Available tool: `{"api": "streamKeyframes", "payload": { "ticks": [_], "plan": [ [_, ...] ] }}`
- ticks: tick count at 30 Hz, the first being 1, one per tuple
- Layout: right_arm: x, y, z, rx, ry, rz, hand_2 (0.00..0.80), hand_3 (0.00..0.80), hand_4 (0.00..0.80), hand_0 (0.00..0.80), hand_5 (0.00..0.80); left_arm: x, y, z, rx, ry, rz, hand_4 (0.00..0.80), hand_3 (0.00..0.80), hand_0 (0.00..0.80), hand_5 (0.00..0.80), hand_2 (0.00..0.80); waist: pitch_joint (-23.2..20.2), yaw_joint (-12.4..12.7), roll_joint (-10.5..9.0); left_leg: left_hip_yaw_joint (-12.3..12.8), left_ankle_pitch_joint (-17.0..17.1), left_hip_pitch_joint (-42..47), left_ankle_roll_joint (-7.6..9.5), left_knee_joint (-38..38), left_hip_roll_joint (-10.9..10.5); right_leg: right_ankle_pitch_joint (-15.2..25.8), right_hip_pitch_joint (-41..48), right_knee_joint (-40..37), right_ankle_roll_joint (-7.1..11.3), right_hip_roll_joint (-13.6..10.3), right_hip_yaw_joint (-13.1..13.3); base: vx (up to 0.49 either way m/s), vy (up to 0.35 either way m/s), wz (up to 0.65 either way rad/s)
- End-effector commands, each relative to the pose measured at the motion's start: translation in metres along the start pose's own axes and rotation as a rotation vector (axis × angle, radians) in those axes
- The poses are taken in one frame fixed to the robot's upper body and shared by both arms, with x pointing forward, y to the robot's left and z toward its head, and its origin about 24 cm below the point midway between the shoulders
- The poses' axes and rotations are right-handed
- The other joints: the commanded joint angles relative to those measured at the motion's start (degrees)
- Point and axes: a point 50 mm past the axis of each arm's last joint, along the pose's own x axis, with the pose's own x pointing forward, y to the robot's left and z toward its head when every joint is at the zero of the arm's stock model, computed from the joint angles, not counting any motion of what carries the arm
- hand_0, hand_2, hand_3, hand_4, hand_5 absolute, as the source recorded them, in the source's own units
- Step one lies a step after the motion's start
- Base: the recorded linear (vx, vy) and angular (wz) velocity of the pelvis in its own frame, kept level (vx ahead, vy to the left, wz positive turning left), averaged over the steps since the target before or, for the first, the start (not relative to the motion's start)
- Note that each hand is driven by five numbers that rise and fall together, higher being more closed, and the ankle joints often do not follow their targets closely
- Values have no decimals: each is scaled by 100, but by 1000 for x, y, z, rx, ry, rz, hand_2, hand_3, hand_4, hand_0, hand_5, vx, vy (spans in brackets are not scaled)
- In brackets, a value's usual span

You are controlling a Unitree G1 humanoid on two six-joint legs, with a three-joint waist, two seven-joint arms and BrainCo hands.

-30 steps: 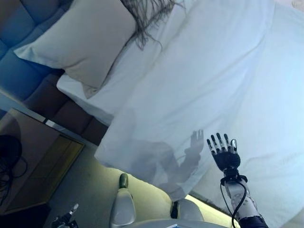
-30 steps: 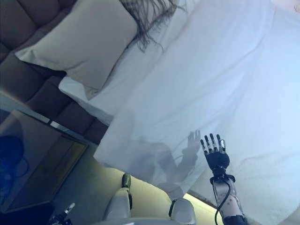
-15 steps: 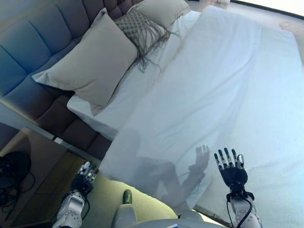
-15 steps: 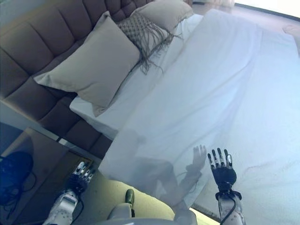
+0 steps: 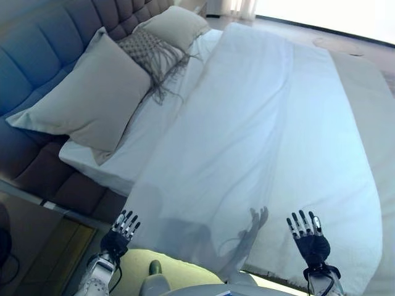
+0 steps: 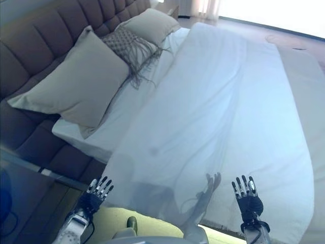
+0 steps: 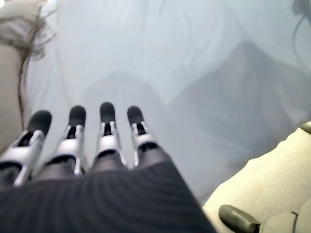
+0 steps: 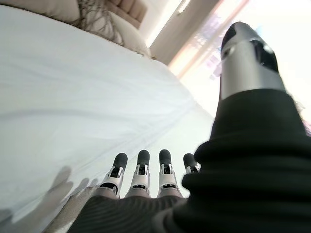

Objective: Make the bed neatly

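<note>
My right hand (image 5: 311, 242): fingers (image 8: 140, 170) straight and spread, holding nothing. It hovers over the near right part of the white duvet (image 5: 265, 135); I cannot tell whether the fingertips touch the cloth. Its shadow falls on the duvet just to its left.

My left hand (image 5: 121, 231): fingers (image 7: 106, 131) straight, side by side, nothing in them. It sits at the near left corner of the duvet, at the bed's near edge, over the gap between the bed and the bedside table (image 5: 37, 240). Contact with the cloth not visible.

Duvet: spread over most of the mattress, running from the near edge up to the far end. Surface mostly flat, with a long soft fold running down the middle and shallow creases near the near left corner. Its left edge lies at a slant, leaving a strip of white sheet (image 5: 133, 145) bare on the left side.

Far left, against the padded headboard (image 5: 37, 55): a large beige pillow (image 5: 80, 102) leaning near the corner, then a grey fringed cushion (image 5: 148, 52) beyond it, then a second beige pillow (image 5: 176, 24) farthest off. The fringe trails over the sheet toward the duvet's edge.

Right of the duvet, a paler strip of bedding (image 5: 376, 123) runs along the bed's right side.
</note>
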Motion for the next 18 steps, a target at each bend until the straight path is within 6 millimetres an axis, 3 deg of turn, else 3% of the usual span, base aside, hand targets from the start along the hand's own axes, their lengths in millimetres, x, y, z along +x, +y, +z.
{"api": "streamKeyframes", "payload": {
  "ticks": [1, 2, 4, 6, 8, 10, 11, 14, 15, 17, 18],
  "plan": [
    [-4, 12, 8, 51, -53, 87, 0, 0, 0, 0, 0, 6, -7, 31, 98, -70, -50, 0, 0, 0, 0, 0, 22, -10, 46, -386, -543, -312, 540, 801, -34, 1533, -992, 1002, 395, -554, 658, -167, 273, 9],
    [-7, 10, 3, 71, -41, 86, 0, 0, 0, 0, 0, 7, -9, 29, 105, -61, -49, 0, 0, 0, 0, 0, -30, 24, 106, -537, -431, -362, 667, 704, -138, 1466, -1036, 1633, 285, -366, 796, -135, 193, 24],
    [-12, 9, -6, 92, -30, 90, 0, 0, 0, 0, 0, 10, -10, 24, 117, -41, -30, 0, 0, 0, 0, 0, -118, 75, 177, -767, -212, -410, 768, 514, -258, 1392, -1061, 2283, 79, 2, 935, -96, 80, 34],
    [-12, 8, -12, 106, -20, 88, 0, 0, 0, 0, 0, 13, -7, 24, 122, -27, 6, 0, 0, 0, 0, 0, -174, 130, 107, -846, -80, -429, 753, 436, -375, 1202, -749, 1975, -55, 167, 735, -44, -85, 28],
    [-10, 9, -13, 100, 2, 94, 0, 0, 0, 0, 0, 15, -4, 28, 120, -29, 32, 0, 0, 0, 0, 0, -239, 204, 3, -791, 38, -528, 558, 442, -371, 975, -90, 878, -157, 182, 402, -70, -230, 26],
    [-4, 13, -12, 79, 33, 120, 0, 0, 0, 0, 0, 16, -3, 34, 118, -54, 39, 0, 0, 0, 0, 0, -225, 228, -16, -599, 153, -752, 311, 557, -193, 693, 187, 34, -177, 278, 218, -195, -267, 14],
    [1, 17, -11, 75, 52, 136, 0, 0, 0, 0, 0, 17, -3, 39, 122, -75, 40, 0, 0, 0, 0, 0, -192, 265, 20, -397, 282, -927, 133, 552, 78, 424, 285, -217, -186, 405, 23, -272, -249, -32],
    [5, 17, -8, 60, 63, 103, 0, 0, 0, 0, 0, 25, -13, 37, 93, -77, 30, 0, 0, 0, 0, 0, -90, 331, 134, -185, 744, -1360, -148, 340, 562, 173, 423, -374, -276, 632, -205, -263, -203, -35],
    [7, 18, -3, 50, 60, 109, 0, 0, 0, 0, 0, 26, -16, 34, 83, -80, 18, 0, 0, 0, 0, 0, -6, 382, 134, -533, 861, -1528, -214, 287, 633, 169, 443, -465, -312, 728, -95, -237, -109, 19],
    [11, 22, 4, 35, 54, 124, 0, 0, 0, 0, 0, 25, -19, 31, 64, -82, 5, 0, 0, 0, 0, 0, 85, 402, 114, -809, 791, -1676, -226, 559, 661, 237, 420, -569, -345, 721, 8, -218, -29, 9],
    [13, 25, 10, 20, 46, 141, 0, 0, 0, 0, 0, 24, -19, 28, 37, -85, -21, 0, 0, 0, 0, 0, 134, 348, 113, -825, 674, -1748, -228, 1010, 693, 262, 358, -557, -362, 659, 40, -166, 50, -19]
  ]
}}
